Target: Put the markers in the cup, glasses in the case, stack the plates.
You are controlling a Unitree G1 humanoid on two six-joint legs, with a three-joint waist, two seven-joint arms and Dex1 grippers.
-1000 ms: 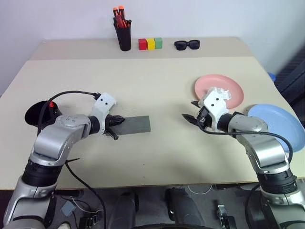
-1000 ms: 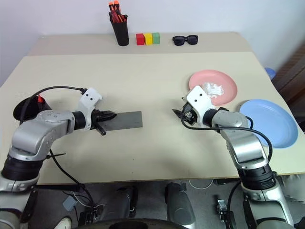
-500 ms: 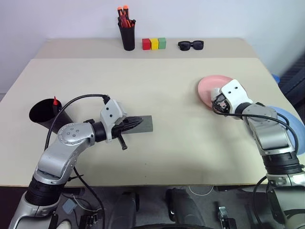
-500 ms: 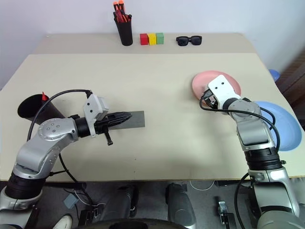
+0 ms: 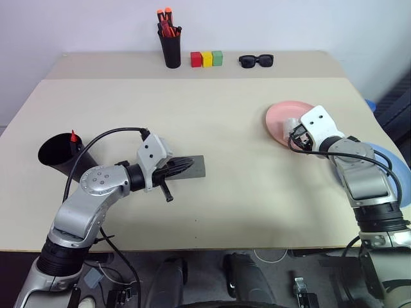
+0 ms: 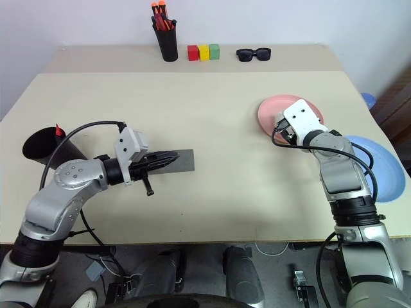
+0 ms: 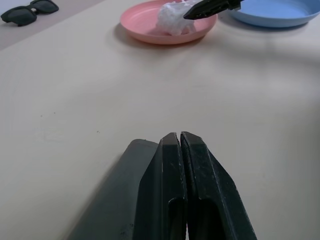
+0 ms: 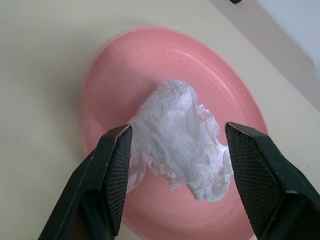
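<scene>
The grey case (image 5: 190, 167) lies shut and flat on the beige counter (image 5: 212, 115), and it serves here as the landmark. The left end effector (image 5: 183, 165) is closed, its two black fingers pressed together with nothing between them, resting over the end of the case nearest the left arm. Well to the left of the case, at the counter's left edge, the wide black cup (image 5: 59, 152) stands upright, with the red tip of a marker (image 5: 74, 136) showing at its rim. Well to the right of the case sits the pink plate (image 5: 286, 119) carrying a crumpled white tissue (image 8: 180, 137). The right end effector (image 8: 177, 172) hangs just above this plate with its fingers spread apart, one on each side of the tissue; whether they touch it cannot be told. Farther right of the case than the pink plate, near the counter's right edge, lies the blue plate (image 6: 383, 167), partly hidden by the right arm. Along the far edge of the counter, beyond the case, stand a black pen holder (image 5: 169, 46) with orange-tipped pens, three small blocks (image 5: 207, 59) in red, yellow and green, and black sunglasses (image 5: 255, 60).
</scene>
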